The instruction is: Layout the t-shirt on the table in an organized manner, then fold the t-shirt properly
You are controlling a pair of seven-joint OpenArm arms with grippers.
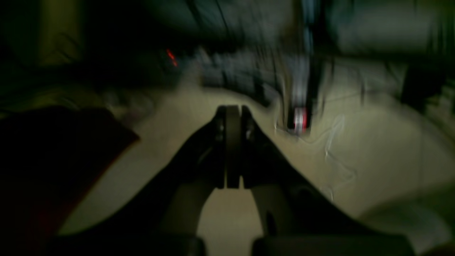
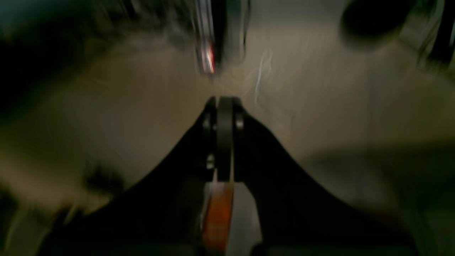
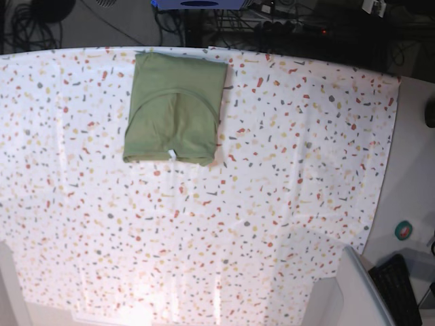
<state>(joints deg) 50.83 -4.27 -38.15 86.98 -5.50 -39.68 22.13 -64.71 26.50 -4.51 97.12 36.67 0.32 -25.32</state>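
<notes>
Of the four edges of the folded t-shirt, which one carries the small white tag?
The edge of the t-shirt nearest the base view's bottom; the white tag sits mid-edge there, while the other three are plain green.

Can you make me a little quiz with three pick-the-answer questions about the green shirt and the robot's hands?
1. Where does the t-shirt lie on the table?
A. near the top edge in the base view
B. in the bottom corner
C. hanging off the side

2. What colour is the t-shirt?
A. red
B. olive green
C. blue

3. How are the left hand and right hand?
A. both open
B. one open
C. both shut

Answers: 1 A, it sits by the table's far edge. 2 B, the fabric is olive green. 3 C, each wrist view shows the jaws pressed together.
</notes>
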